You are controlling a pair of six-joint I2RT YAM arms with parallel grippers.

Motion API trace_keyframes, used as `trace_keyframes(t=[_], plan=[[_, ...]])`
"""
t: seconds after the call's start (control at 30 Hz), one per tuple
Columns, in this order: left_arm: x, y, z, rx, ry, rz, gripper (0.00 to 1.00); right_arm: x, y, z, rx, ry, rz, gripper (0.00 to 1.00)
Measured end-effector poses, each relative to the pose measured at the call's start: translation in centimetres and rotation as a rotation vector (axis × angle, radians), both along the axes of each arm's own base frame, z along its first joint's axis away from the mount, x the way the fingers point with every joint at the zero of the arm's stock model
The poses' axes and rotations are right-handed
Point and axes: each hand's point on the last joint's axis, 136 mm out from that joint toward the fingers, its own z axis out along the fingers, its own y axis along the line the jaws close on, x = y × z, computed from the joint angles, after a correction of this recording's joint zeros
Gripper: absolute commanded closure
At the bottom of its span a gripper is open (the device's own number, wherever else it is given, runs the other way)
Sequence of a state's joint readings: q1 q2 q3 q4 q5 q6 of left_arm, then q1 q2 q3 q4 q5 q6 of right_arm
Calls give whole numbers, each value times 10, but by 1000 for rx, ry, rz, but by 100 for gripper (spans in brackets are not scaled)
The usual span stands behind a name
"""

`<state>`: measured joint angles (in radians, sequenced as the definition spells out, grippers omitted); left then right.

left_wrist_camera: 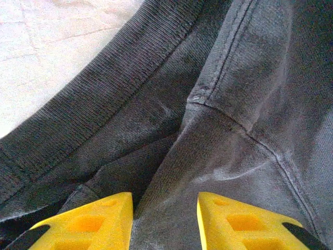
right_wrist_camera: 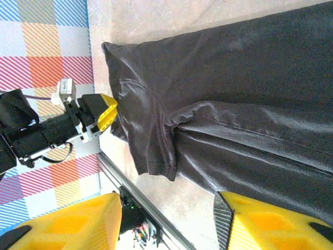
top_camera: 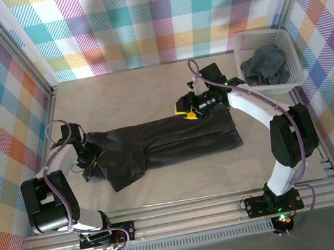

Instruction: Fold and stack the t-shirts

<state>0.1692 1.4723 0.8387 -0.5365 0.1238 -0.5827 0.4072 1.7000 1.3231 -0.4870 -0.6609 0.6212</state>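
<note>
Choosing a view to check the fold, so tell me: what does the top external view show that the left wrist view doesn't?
Top external adds: the full outline of the laid-out t-shirt, the white basket holding a crumpled shirt, and the right tool at the far edge of the cloth. Left wrist adds: a ribbed band and seam stitching close up. Both: that dark cloth and the left tool.

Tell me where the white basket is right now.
In the top view, the white basket sits at the far right corner of the table, beside the plaid wall, with a crumpled dark t-shirt inside it.
</note>
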Motion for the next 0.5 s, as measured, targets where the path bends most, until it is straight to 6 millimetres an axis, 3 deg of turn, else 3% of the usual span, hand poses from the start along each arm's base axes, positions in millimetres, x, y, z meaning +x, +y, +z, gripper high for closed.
trace_keyframes(t=[0.27,0.5], plan=[[-8,-4,-7,-14,21,-12,67,2,1,1,10,7,-11,49],[-8,-4,-7,-12,20,-30,89,2,1,-1,9,14,-14,49]])
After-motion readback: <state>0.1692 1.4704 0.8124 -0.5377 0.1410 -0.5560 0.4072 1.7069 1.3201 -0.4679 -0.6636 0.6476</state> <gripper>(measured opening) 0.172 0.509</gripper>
